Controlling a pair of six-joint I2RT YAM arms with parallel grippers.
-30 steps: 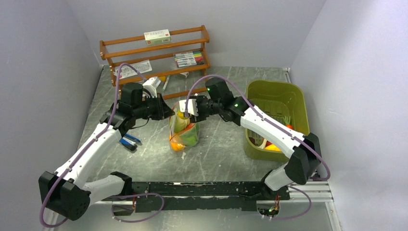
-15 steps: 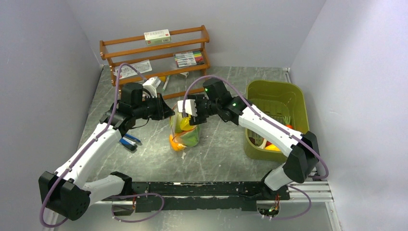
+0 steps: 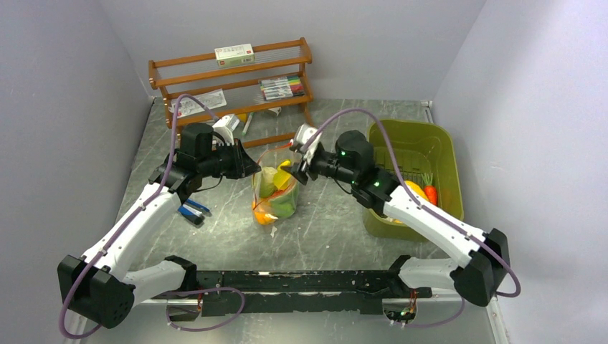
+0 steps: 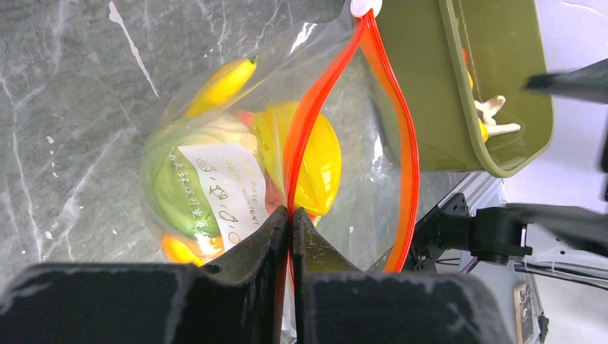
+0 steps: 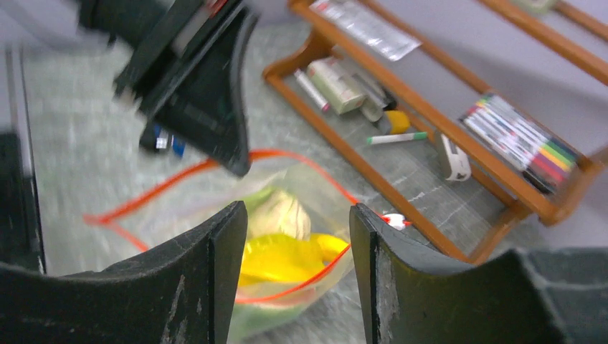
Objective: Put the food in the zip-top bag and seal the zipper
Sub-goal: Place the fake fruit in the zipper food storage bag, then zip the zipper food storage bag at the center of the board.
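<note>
Here, left claw [image 4: 290,212] pinches zipper [image 4: 295,154]; right claw [image 5: 297,216] gapes.

Zip-top bag [image 3: 276,192] stands mid-worktop [image 3: 323,231]. Its zipper [image 4: 292,165] loop gapes, but the food [image 4: 323,154] fills the bag almost to the rim. The left hand [image 3: 252,167] (clamped on the strip) blocks the mouth's left side. The right hand [image 3: 300,170], jaws apart, crowds its right. Olive bin [image 3: 409,143] walls the right and the wooden rack [image 3: 236,82] closes the back. Bare worktop lies in front of the bag.
</note>
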